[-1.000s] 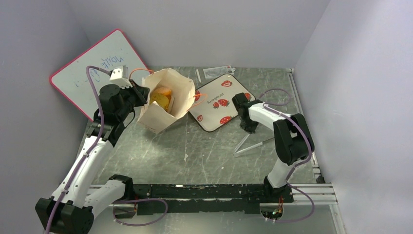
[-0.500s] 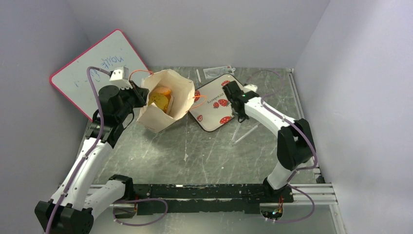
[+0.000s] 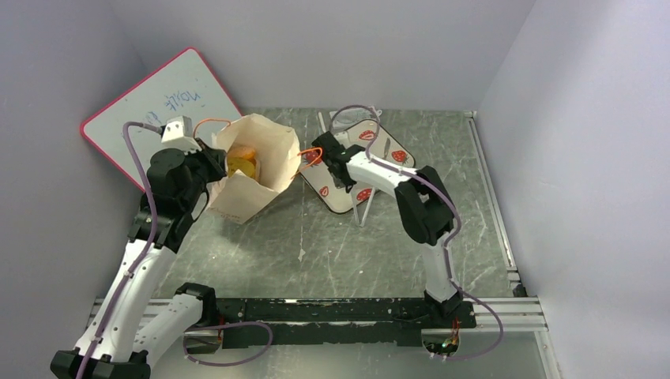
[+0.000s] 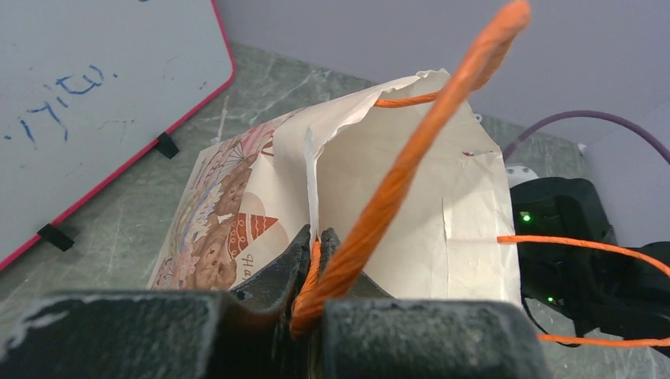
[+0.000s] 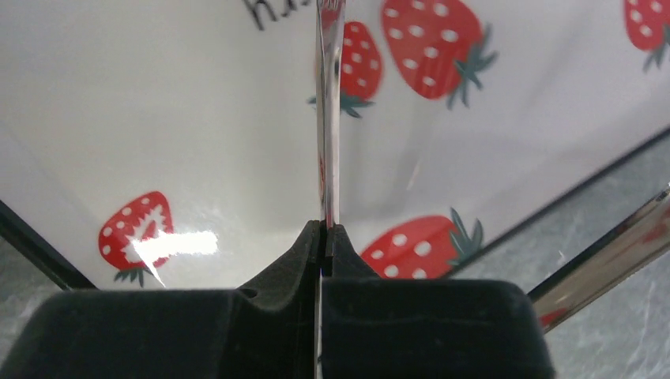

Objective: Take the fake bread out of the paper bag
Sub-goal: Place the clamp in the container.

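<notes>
The left gripper (image 4: 316,241) is clamped on the rim and orange cord of the paper bag (image 3: 265,170), which leans with its mouth facing up. 2 pieces of fake bread (image 3: 241,162) show inside, left of the right gripper (image 3: 325,151). That gripper is pinched on what look like metal tongs (image 5: 327,118) over the strawberry tray (image 5: 142,118). Bare table lies nearer the arm bases.

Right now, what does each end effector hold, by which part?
The left end effector grips the paper bag by its rim at the orange cord; the right end effector grips metal tongs by one arm.
</notes>
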You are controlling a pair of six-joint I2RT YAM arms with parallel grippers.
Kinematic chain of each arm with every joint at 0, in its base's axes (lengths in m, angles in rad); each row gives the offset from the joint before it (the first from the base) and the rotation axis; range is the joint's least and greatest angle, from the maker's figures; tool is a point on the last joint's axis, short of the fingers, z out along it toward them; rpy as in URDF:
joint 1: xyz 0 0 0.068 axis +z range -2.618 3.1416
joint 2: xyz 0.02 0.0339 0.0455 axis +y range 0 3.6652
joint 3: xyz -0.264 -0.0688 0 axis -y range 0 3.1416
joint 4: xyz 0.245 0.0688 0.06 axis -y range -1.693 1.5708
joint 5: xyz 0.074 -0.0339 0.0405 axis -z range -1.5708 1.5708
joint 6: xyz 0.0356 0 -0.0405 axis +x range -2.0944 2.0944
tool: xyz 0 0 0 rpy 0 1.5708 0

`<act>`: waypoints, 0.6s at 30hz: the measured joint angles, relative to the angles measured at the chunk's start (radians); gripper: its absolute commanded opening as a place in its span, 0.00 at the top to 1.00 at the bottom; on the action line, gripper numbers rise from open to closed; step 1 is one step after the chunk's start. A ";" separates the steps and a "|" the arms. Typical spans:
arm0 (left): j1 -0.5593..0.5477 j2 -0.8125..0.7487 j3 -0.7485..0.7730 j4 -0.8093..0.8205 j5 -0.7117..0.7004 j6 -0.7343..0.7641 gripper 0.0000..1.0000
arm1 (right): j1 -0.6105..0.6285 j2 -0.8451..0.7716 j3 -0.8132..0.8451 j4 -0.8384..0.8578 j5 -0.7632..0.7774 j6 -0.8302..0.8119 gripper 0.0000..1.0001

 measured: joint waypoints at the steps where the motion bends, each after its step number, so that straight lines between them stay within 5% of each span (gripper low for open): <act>1: 0.000 -0.003 0.000 -0.008 -0.008 0.000 0.93 | 0.007 0.023 0.010 0.010 0.000 -0.020 1.00; 7: 0.002 -0.012 0.000 -0.041 -0.022 0.000 0.93 | 0.029 0.082 0.058 0.035 -0.020 -0.113 0.99; 13: 0.002 -0.013 0.000 -0.049 -0.022 0.000 0.93 | 0.029 0.106 0.092 0.065 -0.037 -0.156 0.64; 18: 0.002 -0.013 0.000 -0.049 -0.021 0.000 0.93 | 0.029 0.105 0.092 0.076 -0.038 -0.167 0.51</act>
